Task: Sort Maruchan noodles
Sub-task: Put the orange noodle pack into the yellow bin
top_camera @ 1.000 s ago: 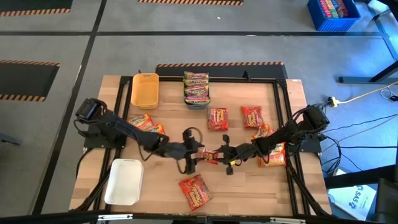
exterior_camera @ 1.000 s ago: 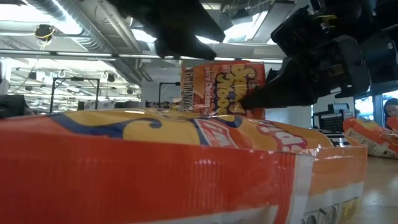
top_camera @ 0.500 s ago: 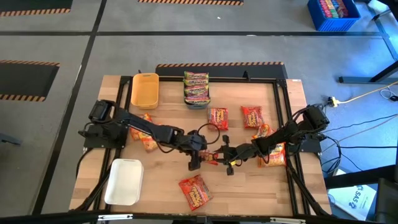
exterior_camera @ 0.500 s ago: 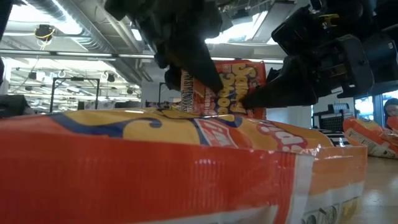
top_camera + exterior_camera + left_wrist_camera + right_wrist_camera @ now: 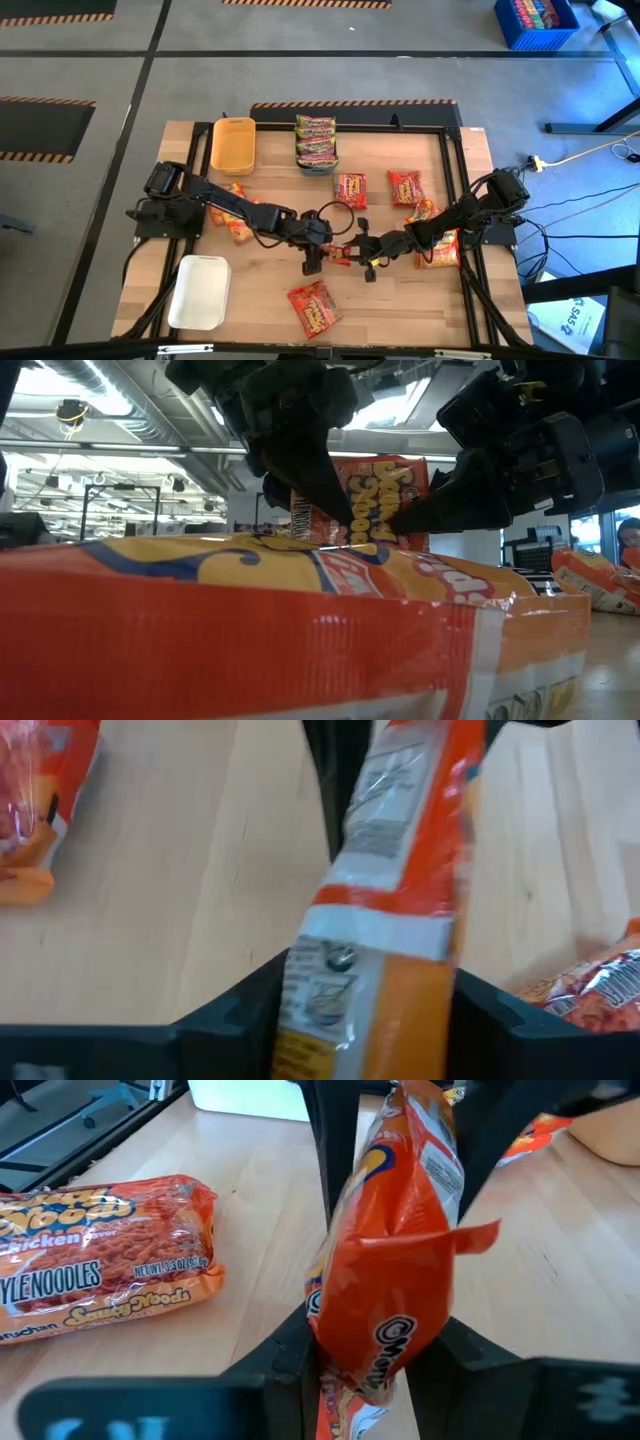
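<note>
Both grippers on one packet, frame centre.
Your right gripper [image 5: 362,247] pinches the packet [image 5: 342,251]; your left gripper [image 5: 318,250] straddles it, grip unclear.

Both grippers meet over one noodle packet near the middle of the wooden table [image 5: 400,300].

The left gripper [image 5: 318,252] and right gripper [image 5: 358,248] face each other with an orange packet [image 5: 340,252] between them. Just in front of that packet lies another packet [image 5: 313,307]. Behind it lie two red packets [image 5: 350,190] [image 5: 405,187], and farther back a grey tray [image 5: 316,160] of stacked packets beside a yellow tray [image 5: 232,145]. A white tray [image 5: 199,292] sits toward the left front.
</note>
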